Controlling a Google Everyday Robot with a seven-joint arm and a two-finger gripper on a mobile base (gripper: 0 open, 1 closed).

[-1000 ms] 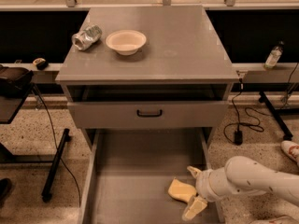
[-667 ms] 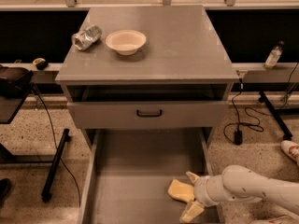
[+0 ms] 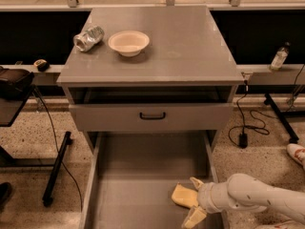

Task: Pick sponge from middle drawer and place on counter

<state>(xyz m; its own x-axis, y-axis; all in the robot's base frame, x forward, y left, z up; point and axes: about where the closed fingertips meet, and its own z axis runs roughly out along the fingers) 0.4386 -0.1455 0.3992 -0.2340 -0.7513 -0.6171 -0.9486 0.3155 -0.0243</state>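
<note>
Camera view looks down on the sponge (image 3: 182, 195), a pale yellow piece of foam that lies flat on the floor of the middle drawer (image 3: 138, 175), in its front right part and close to the right wall. The drawer is pulled far out and is low to the ground. The tool (image 3: 191, 202) is at the right end of the sponge, with its two cream fingers apart: one finger (image 3: 196, 182) is at the far edge of the sponge and the other is at the near edge, lower in the picture. Whether the fingers press the foam or only stand beside it, I cannot tell. The white arm (image 3: 257, 197) comes in from the lower right corner, over the right wall of the drawer. Above the open drawer there is a closed drawer front (image 3: 114, 118) with a black handle (image 3: 152, 116). On the top of the cabinet is the gray surface (image 3: 190, 46), and on its left back part stand a cream round bowl (image 3: 128, 43) and, just beside it to the left, a crushed silver can (image 3: 89, 37). Right of the cabinet a clear bottle (image 3: 279, 57) stands on a ledge, and a black cable (image 3: 242, 140) lies on the speckled floor.
</note>
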